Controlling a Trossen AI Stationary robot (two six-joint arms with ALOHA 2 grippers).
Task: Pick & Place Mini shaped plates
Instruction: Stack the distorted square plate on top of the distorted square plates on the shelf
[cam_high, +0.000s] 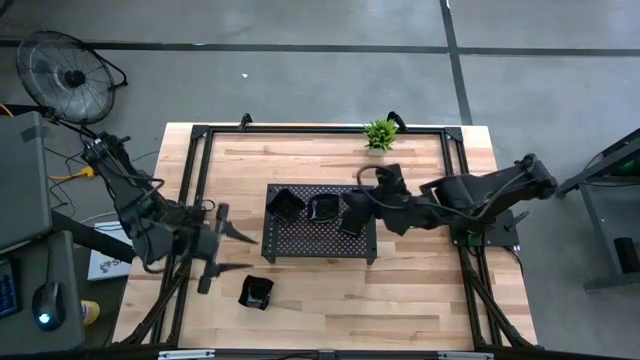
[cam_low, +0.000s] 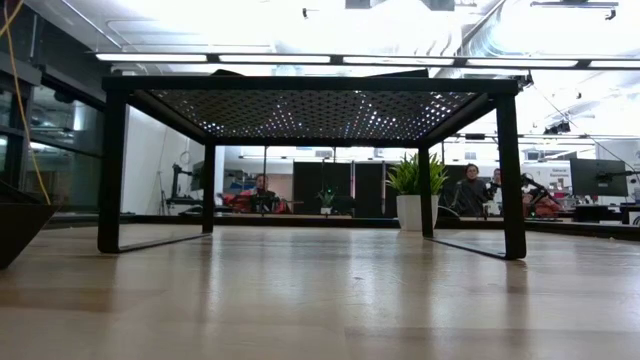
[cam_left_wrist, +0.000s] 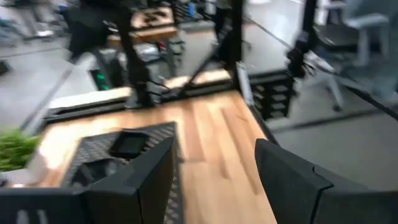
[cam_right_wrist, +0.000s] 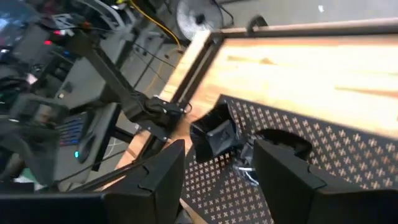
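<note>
A raised black perforated tray (cam_high: 320, 240) stands mid-table. On it rest a square black mini plate (cam_high: 284, 205), a second and a third black mini plate (cam_high: 325, 209); two show in the right wrist view too, the square plate (cam_right_wrist: 214, 135) and the second plate (cam_right_wrist: 283, 140). A fourth mini plate (cam_high: 257, 292) sits on the wood near the front left. My right gripper (cam_high: 352, 215) hovers open above the tray's right part, nothing between its fingers (cam_right_wrist: 163, 171). My left gripper (cam_high: 240, 250) stands open left of the tray, above the table, touching nothing.
A small green plant (cam_high: 380, 133) in a white pot stands at the far edge. A black metal frame (cam_high: 200, 140) runs round the wooden table. The low view shows open room under the tray (cam_low: 310, 110) between its legs. People sit in the room beyond.
</note>
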